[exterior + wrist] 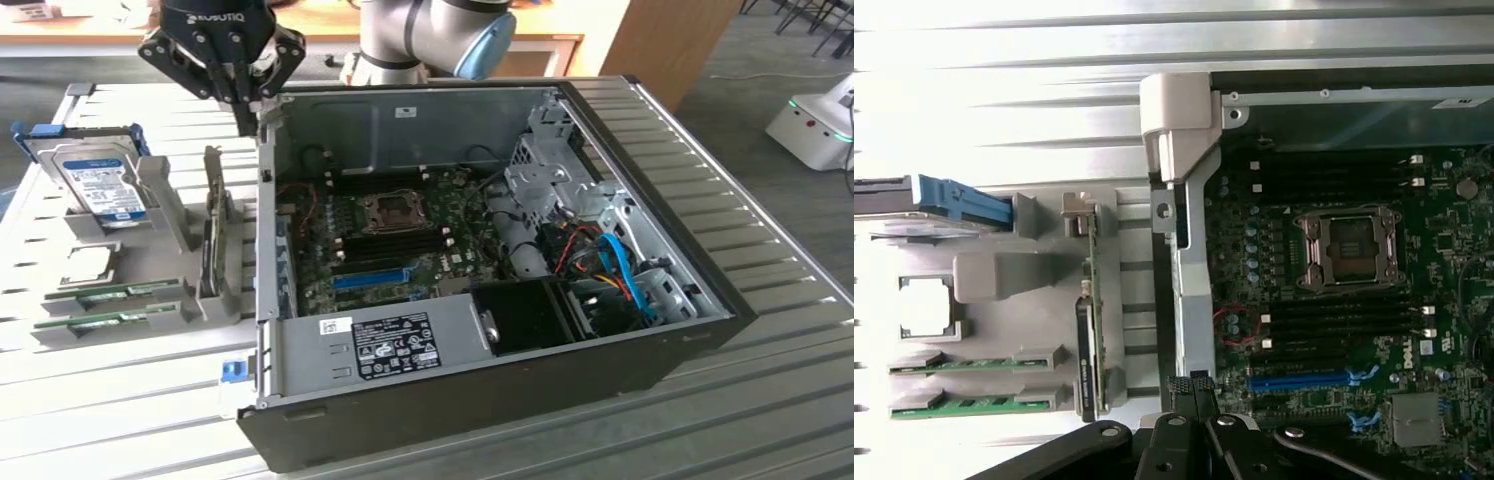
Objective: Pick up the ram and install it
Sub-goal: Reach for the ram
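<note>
Two ram sticks, thin green boards, stand on their long edges in a grey holder at the exterior view's left: one ram stick (118,293) (976,362) and a second ram stick (96,321) (974,406) beside it. My gripper (248,122) (1194,388) hangs shut with nothing in it, above the back left corner of the open computer case (441,400), well apart from the sticks. Inside the case, the motherboard (400,235) shows its CPU socket (1349,245) and black memory slots (1344,322).
A silver hard drive (104,185) with a blue label stands in the holder's back part. An upright card (214,230) (1086,330) stands in the holder's right part, next to the case wall (1189,230). A blue slot (367,278) (1299,380) lies on the motherboard. Ribbed metal table (774,400) all around.
</note>
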Motion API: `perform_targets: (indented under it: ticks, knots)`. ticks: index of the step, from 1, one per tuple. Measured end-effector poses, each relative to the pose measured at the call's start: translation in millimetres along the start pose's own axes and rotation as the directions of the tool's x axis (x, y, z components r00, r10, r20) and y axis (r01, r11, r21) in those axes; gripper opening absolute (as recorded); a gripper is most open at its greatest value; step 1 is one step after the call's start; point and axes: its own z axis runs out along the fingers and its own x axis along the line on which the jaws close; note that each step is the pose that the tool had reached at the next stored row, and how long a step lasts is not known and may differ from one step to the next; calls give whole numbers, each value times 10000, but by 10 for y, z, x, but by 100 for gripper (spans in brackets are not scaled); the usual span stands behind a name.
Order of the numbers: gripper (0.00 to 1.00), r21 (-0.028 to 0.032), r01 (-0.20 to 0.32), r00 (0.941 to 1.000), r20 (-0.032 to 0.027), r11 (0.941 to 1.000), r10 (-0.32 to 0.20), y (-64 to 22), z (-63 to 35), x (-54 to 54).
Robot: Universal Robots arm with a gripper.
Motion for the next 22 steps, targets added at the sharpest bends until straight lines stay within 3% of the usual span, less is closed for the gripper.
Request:
perform_targets:
  ticks: [22]
  knots:
    - [11,2,0,10000,-15,10000,0,-35,11,452]
